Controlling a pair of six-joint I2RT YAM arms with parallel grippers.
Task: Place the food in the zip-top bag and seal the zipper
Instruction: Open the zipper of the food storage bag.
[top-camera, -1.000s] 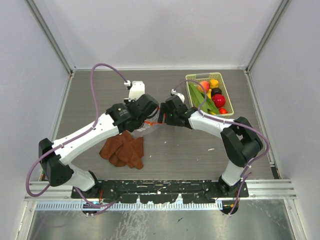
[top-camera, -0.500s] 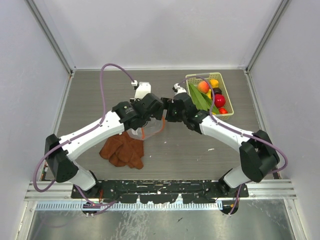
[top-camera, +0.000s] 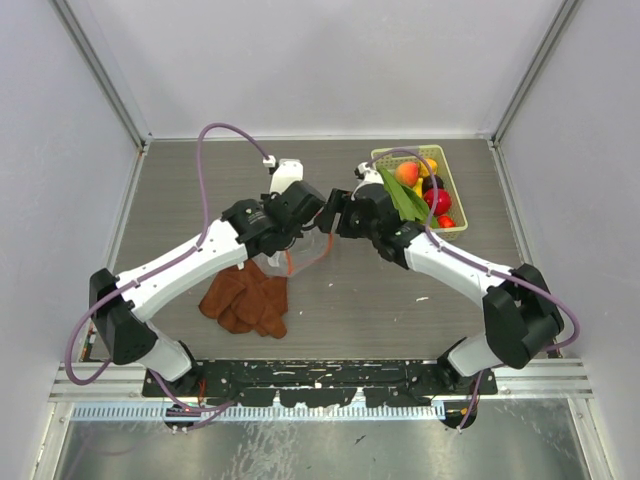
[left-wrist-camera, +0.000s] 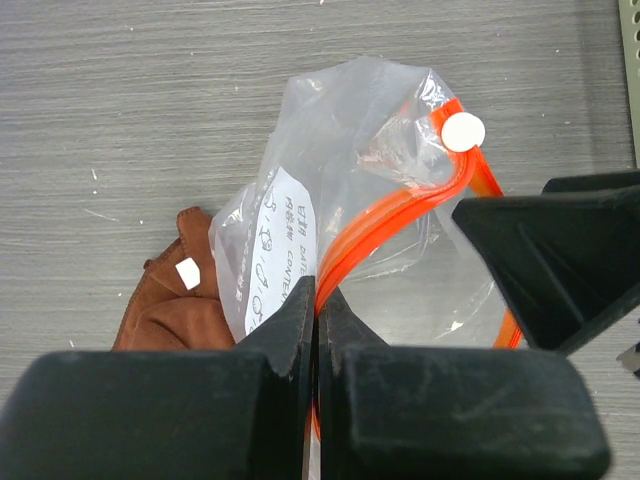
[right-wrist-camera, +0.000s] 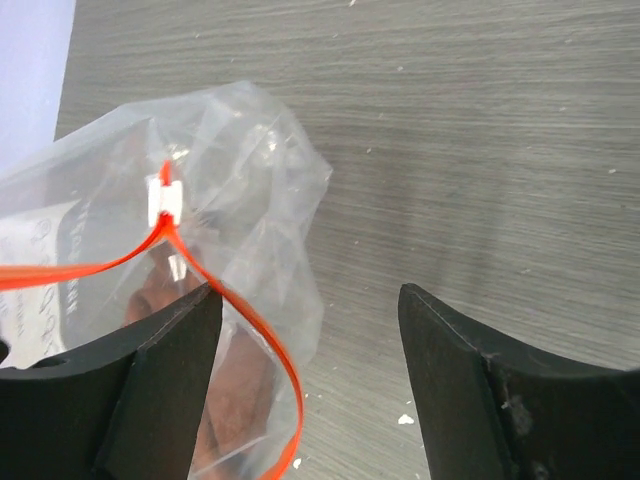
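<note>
My left gripper (left-wrist-camera: 318, 300) is shut on the orange-red zipper (left-wrist-camera: 385, 215) of the clear zip-top bag (left-wrist-camera: 350, 190), holding it above the table; the bag's mouth gapes open. It also shows in the top view (top-camera: 305, 250). My right gripper (right-wrist-camera: 305, 310) is open, with one strand of the zipper (right-wrist-camera: 255, 330) curving between its fingers near the left one. The zipper's white end tab (right-wrist-camera: 163, 200) sits at the bag's corner. The food (top-camera: 420, 190), a peach, red apple, dark piece and green leaves, lies in the pale green basket (top-camera: 452, 190).
A rust-brown cloth (top-camera: 245, 300) lies on the table under the left arm, also in the left wrist view (left-wrist-camera: 175, 300). The basket stands at the back right, just behind the right arm. Walls close in the table on three sides.
The right gripper rose; the left stayed at about the same height with the bag. The right gripper stayed open and now stands around one zipper strand; the bag's mouth has opened into a loop.
</note>
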